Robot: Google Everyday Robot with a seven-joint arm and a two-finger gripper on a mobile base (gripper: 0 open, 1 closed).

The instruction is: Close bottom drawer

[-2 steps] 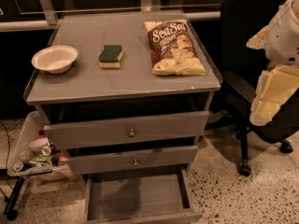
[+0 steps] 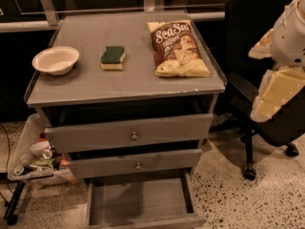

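One bottom drawer (image 2: 138, 202) stands pulled out, seemingly empty; gripper (image 2: 272, 95) hangs far right, open or closed I cannot tell.

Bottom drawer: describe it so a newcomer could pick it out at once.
Find the grey cabinet carrying a bowl, sponge and chip bag; three drawers stack down its front. The bottom drawer is the lowest, by the speckled floor, and the only one pulled far out, its inside showing. The robot's arm stands to the right, its gripper in view.
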